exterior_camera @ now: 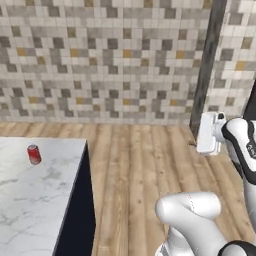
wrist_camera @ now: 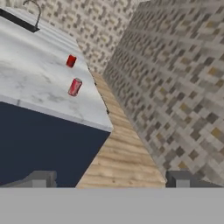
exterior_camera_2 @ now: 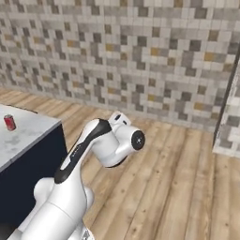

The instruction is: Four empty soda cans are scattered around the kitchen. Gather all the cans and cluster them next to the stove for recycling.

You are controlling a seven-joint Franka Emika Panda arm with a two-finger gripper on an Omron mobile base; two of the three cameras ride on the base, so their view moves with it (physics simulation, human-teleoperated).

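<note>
Cans: one red can stands upright on the white marble table, toward its far right part; in the hand view a second red can stands farther along the same top. Both are small smooth cylinders with silver tops. The gripper is wide open and holds nothing, well apart from them over the wood plank floor. A good approach probably squares the fingers to the nearer can and closes around its middle, since thin round walls may slip.

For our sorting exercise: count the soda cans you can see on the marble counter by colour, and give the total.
Red soda cans: 2, the nearer can and the farther can, both on the marble counter
Blue soda cans: 0
Total: 2
</note>
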